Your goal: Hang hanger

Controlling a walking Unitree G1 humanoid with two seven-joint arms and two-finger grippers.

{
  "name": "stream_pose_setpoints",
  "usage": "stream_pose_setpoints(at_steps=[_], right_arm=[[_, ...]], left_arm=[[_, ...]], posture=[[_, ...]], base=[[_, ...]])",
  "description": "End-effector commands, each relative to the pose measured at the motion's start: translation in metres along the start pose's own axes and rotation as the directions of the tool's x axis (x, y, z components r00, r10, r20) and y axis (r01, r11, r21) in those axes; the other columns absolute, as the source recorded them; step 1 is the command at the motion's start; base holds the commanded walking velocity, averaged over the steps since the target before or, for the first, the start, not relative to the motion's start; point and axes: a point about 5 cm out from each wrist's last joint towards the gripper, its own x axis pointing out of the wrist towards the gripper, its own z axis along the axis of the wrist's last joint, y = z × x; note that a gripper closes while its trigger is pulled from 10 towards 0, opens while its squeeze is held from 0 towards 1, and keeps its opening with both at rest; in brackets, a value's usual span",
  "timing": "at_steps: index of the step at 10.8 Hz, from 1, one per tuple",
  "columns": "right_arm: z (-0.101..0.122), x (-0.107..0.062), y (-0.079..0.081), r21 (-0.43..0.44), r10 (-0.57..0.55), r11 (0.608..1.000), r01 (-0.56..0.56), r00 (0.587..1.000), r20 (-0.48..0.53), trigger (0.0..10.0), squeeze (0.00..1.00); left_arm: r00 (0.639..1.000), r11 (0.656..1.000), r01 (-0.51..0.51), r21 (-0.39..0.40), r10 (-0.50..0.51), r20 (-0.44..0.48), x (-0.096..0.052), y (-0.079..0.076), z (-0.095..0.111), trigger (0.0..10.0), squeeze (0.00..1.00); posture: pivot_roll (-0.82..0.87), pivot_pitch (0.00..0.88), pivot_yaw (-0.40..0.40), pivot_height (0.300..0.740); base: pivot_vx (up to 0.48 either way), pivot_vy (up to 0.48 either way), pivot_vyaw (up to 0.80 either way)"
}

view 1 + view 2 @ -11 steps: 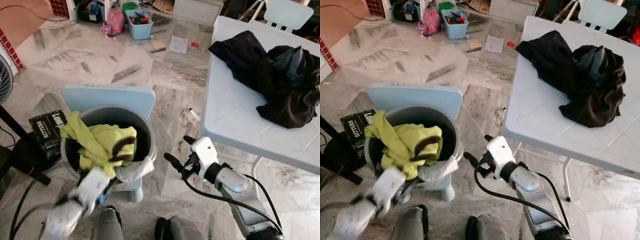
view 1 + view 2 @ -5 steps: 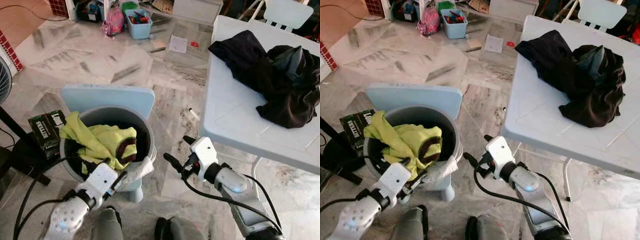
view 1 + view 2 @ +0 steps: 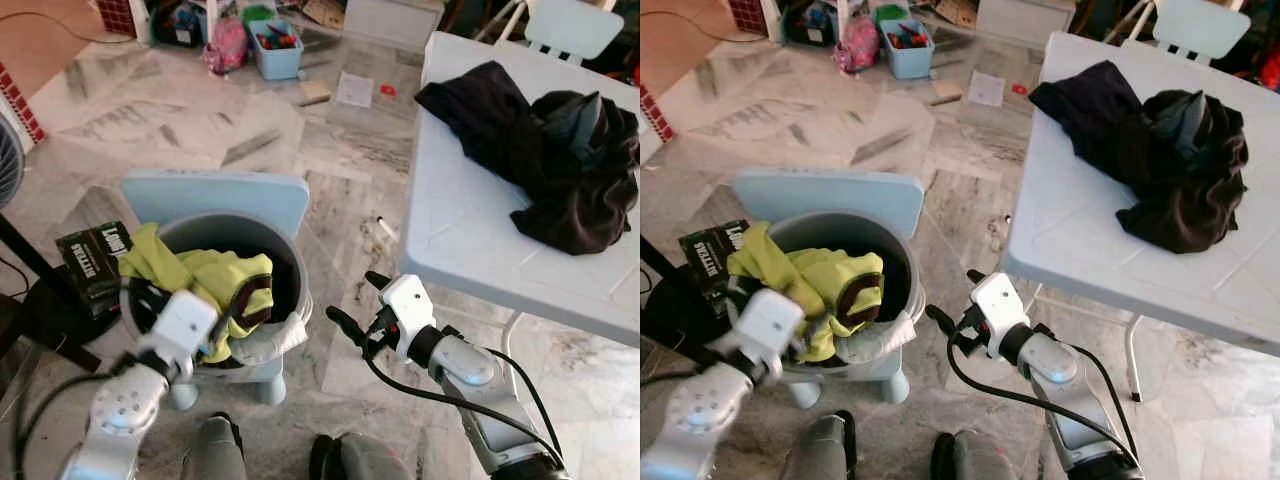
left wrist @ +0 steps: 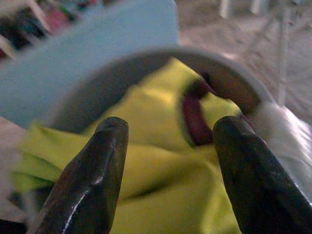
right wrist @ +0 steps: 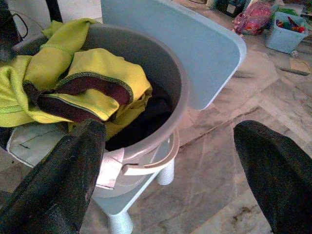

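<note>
A grey bucket [image 3: 250, 225] stands on a light blue chair [image 3: 215, 195] and holds a yellow-green garment [image 3: 215, 275] with a dark red collar. My left gripper [image 3: 190, 300] is at the bucket's near left rim, open, its fingers [image 4: 97, 170] spread just above the garment [image 4: 146, 161] with nothing between them. To the right of the bucket my right gripper [image 3: 358, 303] hangs open over the floor, facing the bucket [image 5: 161, 83], and holds nothing.
A white table [image 3: 460, 220] at the right carries a heap of dark clothes [image 3: 540, 150]. A black lettered box [image 3: 95, 255] lies left of the bucket. A blue bin [image 3: 278, 45] and clutter sit on the marble floor at the back, with a pale chair [image 3: 575, 25] behind the table.
My left arm has risen and swung left, from low in front of the bucket to its near left rim. The right arm has not moved.
</note>
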Motion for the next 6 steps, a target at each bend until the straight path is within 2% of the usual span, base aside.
stream_pose_setpoints(at_steps=[1, 3, 6], right_arm=[[-0.004, -0.003, -0.002, -0.006, -0.003, 1.000, 0.003, 1.000, -0.018, 10.0, 0.00], [-0.004, -0.003, -0.002, -0.007, -0.005, 1.000, 0.005, 1.000, -0.017, 10.0, 0.00], [-0.004, 0.000, -0.002, -0.008, 0.001, 1.000, -0.001, 1.000, -0.016, 10.0, 0.00]], left_arm=[[0.998, 0.999, 0.052, -0.013, -0.053, -0.019, 0.001, -0.007, -0.002, 10.0, 0.00], [0.974, 0.979, 0.202, -0.021, -0.203, -0.102, -0.010, -0.023, -0.015, 10.0, 0.00], [0.940, 0.957, 0.279, -0.079, -0.289, -0.181, -0.023, -0.037, -0.027, 10.0, 0.00]], posture=[[0.04, 0.129, -0.126, 0.740], [0.04, 0.129, -0.126, 0.740], [0.04, 0.127, -0.126, 0.740]], base=[[0.000, 0.000, 0.00], [0.000, 0.000, 0.00], [0.000, 0.000, 0.00]])
